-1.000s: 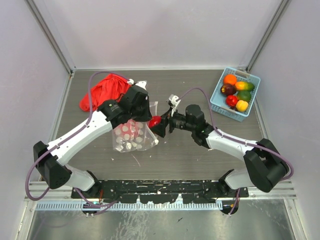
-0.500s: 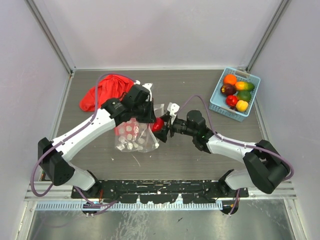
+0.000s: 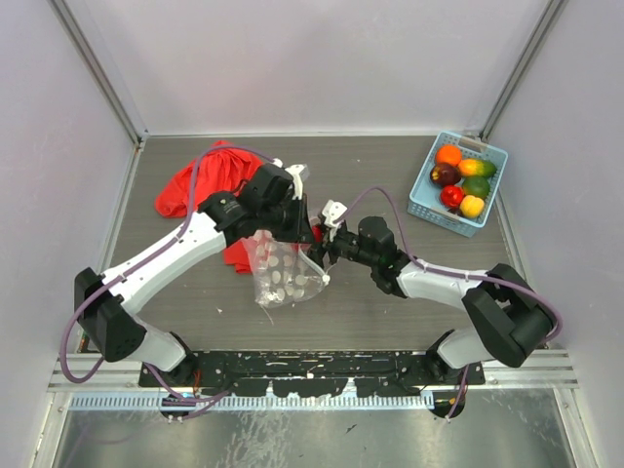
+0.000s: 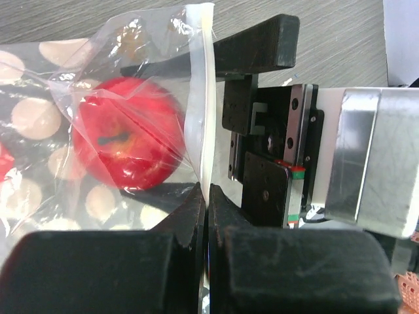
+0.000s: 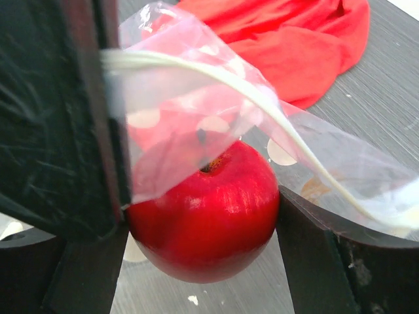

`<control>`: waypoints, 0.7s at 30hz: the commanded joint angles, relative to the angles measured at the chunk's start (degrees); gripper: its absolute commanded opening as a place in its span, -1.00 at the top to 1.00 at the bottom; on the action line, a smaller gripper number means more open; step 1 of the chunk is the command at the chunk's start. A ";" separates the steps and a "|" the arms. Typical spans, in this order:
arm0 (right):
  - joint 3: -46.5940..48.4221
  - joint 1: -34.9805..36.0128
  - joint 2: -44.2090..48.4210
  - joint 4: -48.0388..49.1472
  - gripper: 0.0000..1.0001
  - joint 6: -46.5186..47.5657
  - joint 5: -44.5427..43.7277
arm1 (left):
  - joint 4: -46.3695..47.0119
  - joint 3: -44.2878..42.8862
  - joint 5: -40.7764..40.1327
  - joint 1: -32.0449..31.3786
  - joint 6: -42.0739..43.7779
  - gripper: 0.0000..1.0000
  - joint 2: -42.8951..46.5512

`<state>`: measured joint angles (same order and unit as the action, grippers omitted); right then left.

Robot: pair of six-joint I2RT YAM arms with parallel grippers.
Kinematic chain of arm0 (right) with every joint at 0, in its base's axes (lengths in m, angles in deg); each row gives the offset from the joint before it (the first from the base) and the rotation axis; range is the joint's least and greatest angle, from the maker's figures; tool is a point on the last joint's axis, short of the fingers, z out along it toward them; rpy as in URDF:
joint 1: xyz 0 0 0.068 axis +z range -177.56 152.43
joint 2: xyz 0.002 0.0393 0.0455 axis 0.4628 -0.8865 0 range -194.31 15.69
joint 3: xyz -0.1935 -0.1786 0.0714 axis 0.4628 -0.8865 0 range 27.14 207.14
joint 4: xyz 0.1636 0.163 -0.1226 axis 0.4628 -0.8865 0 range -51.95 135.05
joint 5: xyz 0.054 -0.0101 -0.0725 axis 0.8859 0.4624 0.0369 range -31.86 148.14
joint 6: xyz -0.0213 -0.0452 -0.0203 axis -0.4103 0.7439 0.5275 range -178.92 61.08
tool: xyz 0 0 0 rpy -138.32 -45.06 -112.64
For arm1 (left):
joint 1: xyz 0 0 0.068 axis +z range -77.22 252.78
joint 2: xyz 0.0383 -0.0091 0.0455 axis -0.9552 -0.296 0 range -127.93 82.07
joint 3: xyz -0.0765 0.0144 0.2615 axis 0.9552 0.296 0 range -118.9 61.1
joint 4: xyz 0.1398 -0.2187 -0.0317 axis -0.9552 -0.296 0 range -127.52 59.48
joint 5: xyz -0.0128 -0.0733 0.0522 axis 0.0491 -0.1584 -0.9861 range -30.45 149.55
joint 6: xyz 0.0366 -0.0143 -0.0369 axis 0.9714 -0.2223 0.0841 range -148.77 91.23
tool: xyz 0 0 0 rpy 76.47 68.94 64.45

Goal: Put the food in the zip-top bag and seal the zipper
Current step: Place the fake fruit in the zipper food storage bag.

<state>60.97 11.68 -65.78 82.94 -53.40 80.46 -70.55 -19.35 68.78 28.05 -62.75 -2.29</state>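
Left gripper [image 4: 206, 203] pinches bag [image 3: 285, 278] at zipper [image 4: 208, 98], frame centre; right gripper [image 5: 196, 232] clamps apple [image 5: 209, 203] inside bag mouth.

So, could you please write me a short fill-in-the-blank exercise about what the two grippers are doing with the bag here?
1. The right gripper holds a ____ toy apple at the mouth of the zip-top bag.
2. The left gripper is shut on the bag's whitish ____ strip.
3. The other toy fruits lie in a light blue ____.
Missing words: red; zipper; basket.
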 commanded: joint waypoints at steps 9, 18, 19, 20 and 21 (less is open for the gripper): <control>1.55 -0.56 10.62 -19.97 -0.04 5.92 -13.34 | 2.32 0.50 -1.40 -0.25 2.24 1.00 2.79; 7.42 -0.57 12.23 -27.37 -0.60 1.79 -9.04 | 1.01 0.49 -2.99 -0.26 4.05 1.00 1.11; 8.12 -0.53 12.30 -28.49 -0.64 1.51 -8.43 | 0.90 0.37 -3.11 -0.19 4.35 1.00 1.16; 8.92 -0.56 12.42 -29.39 -0.67 1.25 -7.87 | 0.70 0.25 -3.26 -0.24 4.62 1.00 1.17; 9.81 -0.57 12.57 -30.37 -0.71 0.99 -7.42 | 0.47 0.14 -3.46 -0.25 4.88 1.00 1.27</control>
<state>65.99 11.31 -55.27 56.10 -50.52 70.67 -70.42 -18.50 66.59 27.90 -60.17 -2.02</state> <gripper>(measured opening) 0.863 0.007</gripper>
